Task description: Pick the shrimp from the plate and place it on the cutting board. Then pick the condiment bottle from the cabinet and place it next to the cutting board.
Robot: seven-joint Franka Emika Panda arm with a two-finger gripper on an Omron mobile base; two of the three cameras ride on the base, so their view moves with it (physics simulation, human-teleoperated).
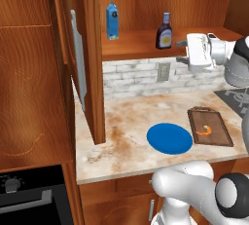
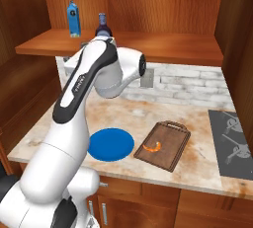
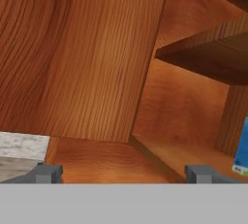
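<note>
The tool [image 3: 123,173], spread wide and empty, nears the cabinet [image 1: 146,5] shelf (shrimp [image 1: 206,131] boarded); you must next reach the condiment bottle [image 1: 164,32].

The worktop [image 1: 126,117] is carrying the plate [image 1: 169,138] and cutting board [image 1: 210,127]. The cabinet shelf [image 1: 141,41] is holding the condiment bottle [image 1: 164,31] and a blue carton [image 1: 112,21].

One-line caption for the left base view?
Shrimp on the cutting board, plate bare; open gripper reaches toward the bottle in the cabinet.
</note>
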